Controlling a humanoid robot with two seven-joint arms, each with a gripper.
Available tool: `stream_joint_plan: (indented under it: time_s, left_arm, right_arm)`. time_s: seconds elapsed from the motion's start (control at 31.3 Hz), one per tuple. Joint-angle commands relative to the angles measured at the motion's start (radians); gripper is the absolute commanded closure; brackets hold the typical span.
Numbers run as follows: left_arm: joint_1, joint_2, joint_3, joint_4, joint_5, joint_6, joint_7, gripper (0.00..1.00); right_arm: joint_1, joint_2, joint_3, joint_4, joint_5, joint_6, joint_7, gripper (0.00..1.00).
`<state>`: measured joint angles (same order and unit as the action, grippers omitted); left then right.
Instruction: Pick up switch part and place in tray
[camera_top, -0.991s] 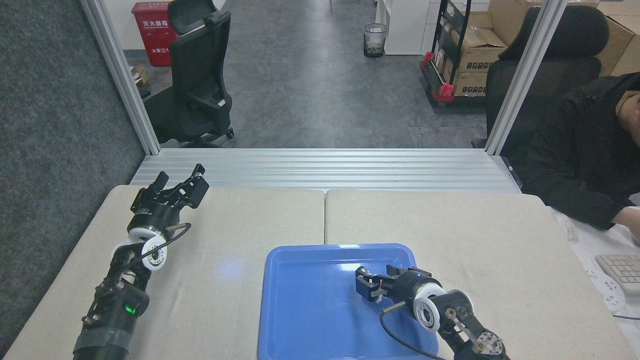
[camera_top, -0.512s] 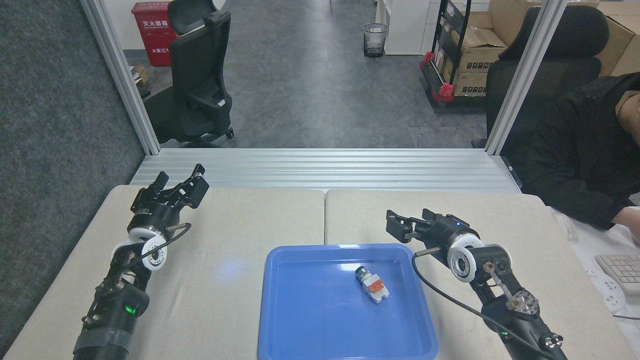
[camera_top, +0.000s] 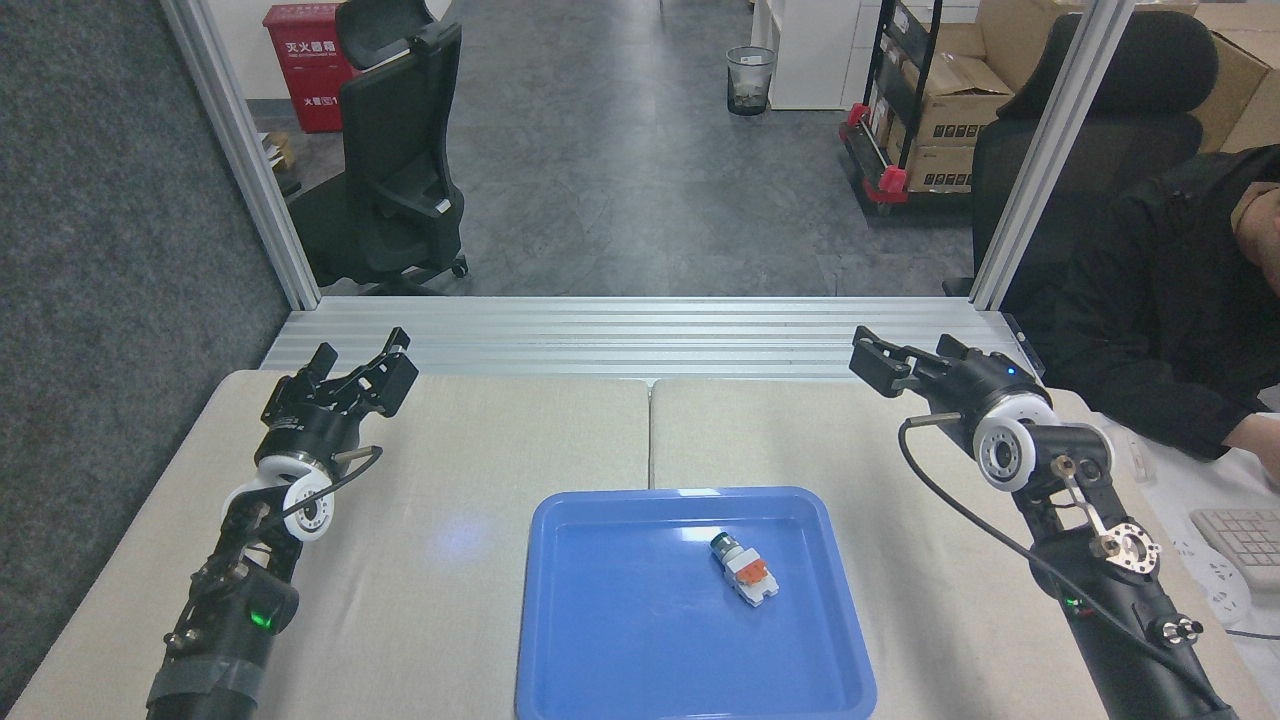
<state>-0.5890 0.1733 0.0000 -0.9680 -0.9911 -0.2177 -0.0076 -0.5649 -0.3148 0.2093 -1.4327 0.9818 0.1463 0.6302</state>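
The switch part (camera_top: 745, 571), white with an orange block and a dark-tipped silver end, lies inside the blue tray (camera_top: 600, 640), in its upper right area. My right gripper (camera_top: 872, 360) is open and empty, raised over the back right of the table, well away from the tray. At the back left, far from the tray, my left gripper (camera_top: 360, 368) is open and holds nothing.
The tray sits on a beige padded table (camera_top: 470, 480) with a seam down the middle. A person in a black jacket (camera_top: 1170, 300) sits at the right, next to a keyboard (camera_top: 1245, 545). A metal rail (camera_top: 650, 340) borders the table's far edge.
The right gripper let go of the switch part in the tray, opened, and pulled back up and to the right, away from the tray. The left arm stayed still.
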Motion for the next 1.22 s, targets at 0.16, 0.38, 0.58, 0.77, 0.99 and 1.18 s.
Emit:
stream_joint_plan:
  time_s: [0.16,0.38,0.58,0.77,0.99,1.18]
  left_arm:
    - [0.000,0.000,-0.023,0.000,0.000,0.000,0.000,0.00]
    - [0.000,0.000,-0.023,0.000,0.000,0.000,0.000,0.00]
    - [0.000,0.000,-0.023,0.000,0.000,0.000,0.000,0.00]
    - [0.000,0.000,-0.023,0.000,0.000,0.000,0.000,0.00]
    - [0.000,0.000,-0.023,0.000,0.000,0.000,0.000,0.00]
    - [0.000,0.000,-0.023,0.000,0.000,0.000,0.000,0.00]
  right_arm:
    - [-0.101,-0.023,-0.133,-0.014,0.009,0.019,-0.052,0.02]
    - [-0.102,-0.015,-0.130,-0.015,0.026,0.024,-0.055,0.01]
    - [0.023,-0.030,-0.131,0.049,0.024,-0.091,-0.150,0.01]
    - [0.033,-0.030,-0.123,0.247,0.101,-0.154,-0.254,0.01]
    - [0.039,-0.032,-0.123,0.290,0.152,-0.163,-0.409,0.01]
    - [0.052,-0.032,-0.122,0.293,0.181,-0.165,-0.452,0.01]
